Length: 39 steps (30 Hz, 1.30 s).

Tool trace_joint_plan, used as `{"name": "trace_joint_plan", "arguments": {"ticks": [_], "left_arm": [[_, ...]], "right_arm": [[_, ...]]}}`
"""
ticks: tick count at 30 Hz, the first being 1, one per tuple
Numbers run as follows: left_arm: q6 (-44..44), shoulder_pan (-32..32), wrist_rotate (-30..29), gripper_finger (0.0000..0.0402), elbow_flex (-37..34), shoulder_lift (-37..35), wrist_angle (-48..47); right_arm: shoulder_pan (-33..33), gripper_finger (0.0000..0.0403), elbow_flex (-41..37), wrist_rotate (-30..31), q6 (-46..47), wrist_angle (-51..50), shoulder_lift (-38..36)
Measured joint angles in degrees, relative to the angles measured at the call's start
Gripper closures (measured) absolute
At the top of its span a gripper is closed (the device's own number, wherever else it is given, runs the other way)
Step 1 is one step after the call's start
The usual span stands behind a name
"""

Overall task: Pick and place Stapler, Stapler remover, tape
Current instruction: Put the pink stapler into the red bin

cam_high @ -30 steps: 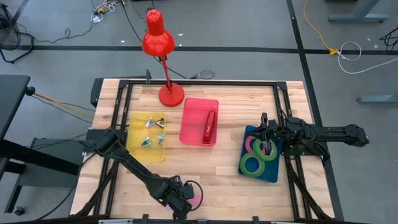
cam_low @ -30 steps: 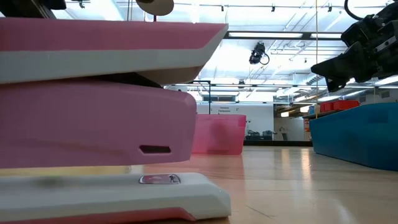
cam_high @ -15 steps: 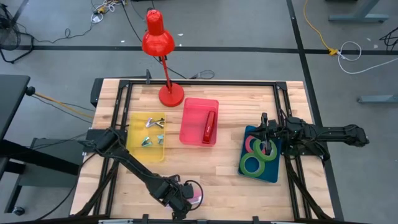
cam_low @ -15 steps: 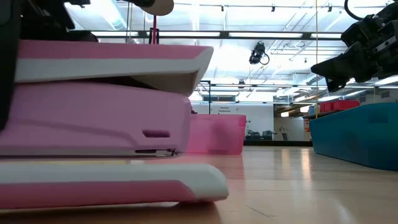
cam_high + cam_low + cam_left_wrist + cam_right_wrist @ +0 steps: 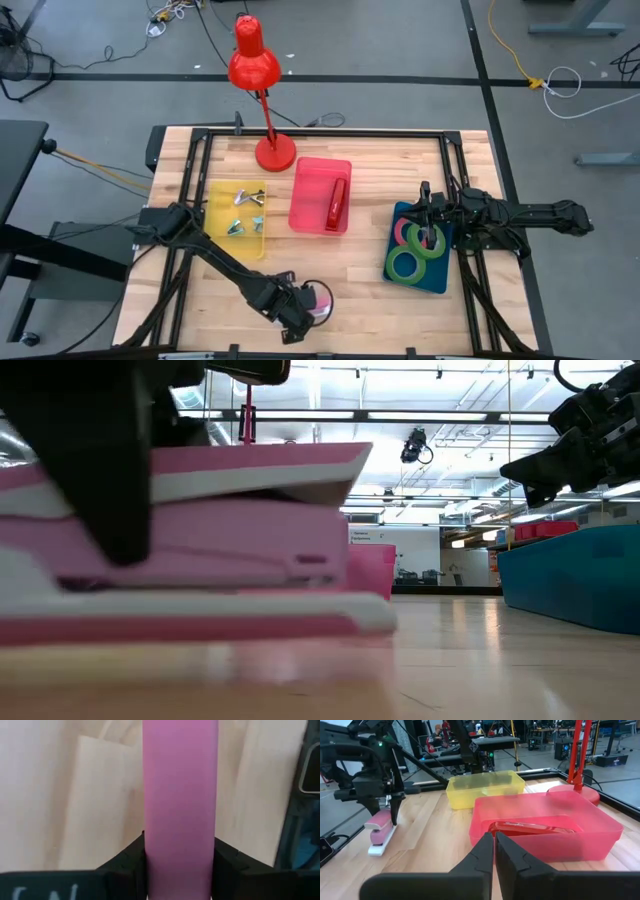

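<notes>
Left claw [image 5: 180, 870] pinches the pink stapler [image 5: 180, 795] across its body; a narrow grip, it could twist loose on lifting.

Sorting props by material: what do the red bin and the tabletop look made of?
The red bin looks like translucent glossy plastic: the red stapler inside shows through its wall. The tabletop looks like light wood planks, with visible seams and grain and a smooth, faintly shiny finish.

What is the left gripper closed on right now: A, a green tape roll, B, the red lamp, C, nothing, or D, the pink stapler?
D: the left gripper has its fingers pressed against both sides of the pink stapler near the table's front edge.
</notes>
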Motion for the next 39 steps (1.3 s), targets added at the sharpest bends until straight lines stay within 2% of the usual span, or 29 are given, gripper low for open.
{"name": "trace_joint_plan", "arguments": {"ticks": [4, 15, 24, 34, 39], "left_arm": [[2.6, 1.4, -0.8, 0.0256, 0.0, -1.6, -1.9], [8.7, 6.3, -7.6, 0.0256, 0.0, -10.4, -10.7], [15.0, 14.3, -13.3, 0.0256, 0.0, -17.9, -12.1], [20.9, 26.0, -10.2, 0.0256, 0.0, -18.6, -12.1], [19.9, 31.6, -10.6, 0.0256, 0.0, -18.6, -12.0]], "right_arm": [[0.0, 0.0382, 0.0, 0.0, 0.0, 0.0, 0.0], [0.0, 0.0382, 0.0, 0.0, 0.0, 0.0, 0.0], [0.0, 0.0382, 0.0, 0.0, 0.0, 0.0, 0.0], [0.0, 0.0382, 0.0, 0.0, 0.0, 0.0, 0.0], [0.0, 0.0382, 0.0, 0.0, 0.0, 0.0, 0.0]]}}
